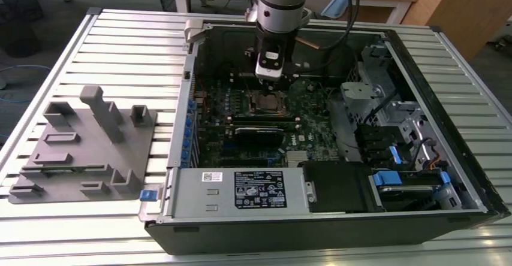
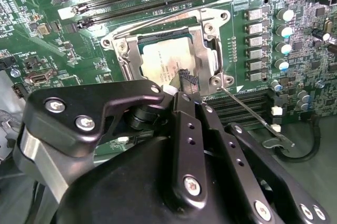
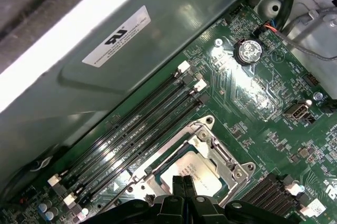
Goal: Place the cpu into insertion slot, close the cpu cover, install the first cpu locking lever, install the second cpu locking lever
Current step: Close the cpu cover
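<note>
Dull silver square cpu [image 2: 163, 58] is seated in the dark metal-rimmed insertion slot [image 2: 152, 37]; silvery frame cpu cover [image 2: 204, 42] is judged down. Black gripper [image 2: 185, 83] is poised over the slot's edge, jaws pinched together, nothing held. First-lever step is judged in hand: the thin steel lever rod [image 2: 253, 114] beside the slot looks unlatched, so pressing down and hooking is called for.

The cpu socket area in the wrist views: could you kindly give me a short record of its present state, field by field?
cpu: seated in the insertion slot, metal top showing
cpu cover: lying flat over the cpu's edges
locking lever: one thin rod angles away from the socket, apparently unlatched
hand: shut, at the cover's edge beside the cpu; contact unclear
holding: nothing
</note>
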Robot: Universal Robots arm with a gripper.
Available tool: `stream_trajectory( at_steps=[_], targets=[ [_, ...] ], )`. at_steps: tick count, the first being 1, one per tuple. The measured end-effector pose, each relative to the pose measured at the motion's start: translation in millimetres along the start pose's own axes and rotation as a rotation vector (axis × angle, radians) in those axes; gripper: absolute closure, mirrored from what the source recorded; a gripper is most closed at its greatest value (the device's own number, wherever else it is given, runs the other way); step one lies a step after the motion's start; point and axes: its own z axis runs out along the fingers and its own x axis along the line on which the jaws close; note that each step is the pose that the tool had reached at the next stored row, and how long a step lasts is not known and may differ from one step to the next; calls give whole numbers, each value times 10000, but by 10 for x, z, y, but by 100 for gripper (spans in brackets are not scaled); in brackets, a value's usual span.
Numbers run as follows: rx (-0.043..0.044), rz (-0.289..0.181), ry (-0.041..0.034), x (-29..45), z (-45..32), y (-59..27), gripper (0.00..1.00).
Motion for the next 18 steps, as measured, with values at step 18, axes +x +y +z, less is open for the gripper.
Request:
stream_trajectory(
  at_steps=[18],
  targets=[
    [1, -257, 4, 0, 0, 0, 89]
  ],
)
